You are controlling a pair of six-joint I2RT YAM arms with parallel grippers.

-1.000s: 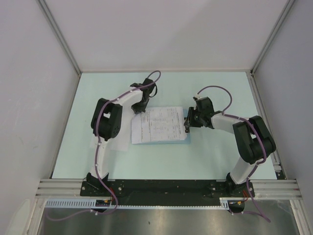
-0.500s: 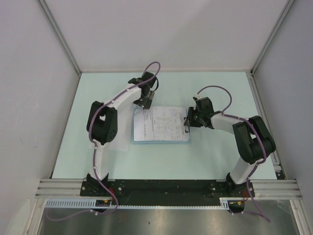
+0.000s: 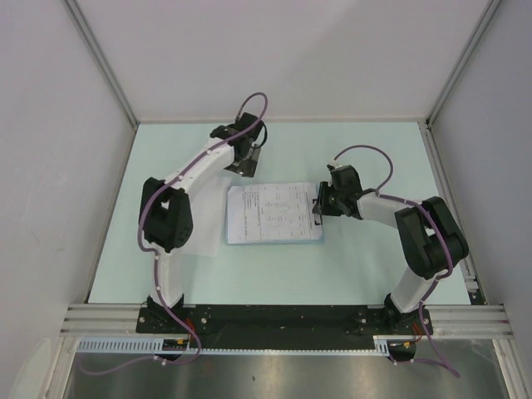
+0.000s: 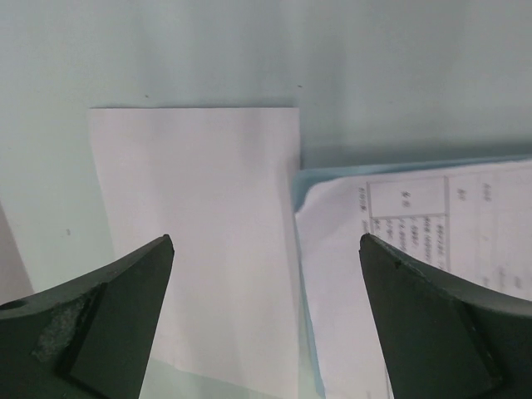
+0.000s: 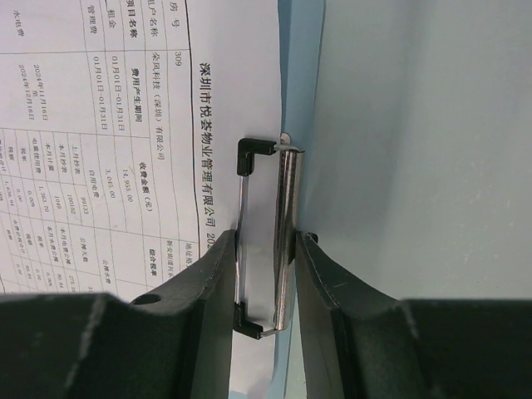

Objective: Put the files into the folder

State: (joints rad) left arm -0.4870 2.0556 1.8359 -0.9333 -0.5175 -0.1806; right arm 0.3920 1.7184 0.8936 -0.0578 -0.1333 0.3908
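Left gripper hangs wide apart over a blank sheet lying just beside the folder; right gripper is clamped on the clip at the folder's edge (printed files within its outline). Best now: release that clamp, leave the stray sheet where it lies.

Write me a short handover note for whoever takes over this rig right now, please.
Left gripper: open, empty, hovering past the folder's far-left corner.
Right gripper: closed on the metal clip at the folder's right edge.
Files: printed sheets lie on or in the folder, I cannot tell which; a blank-looking sheet lies on the table beside its left end.
To do: release the clip, leave that sheet on the table, check the rest.
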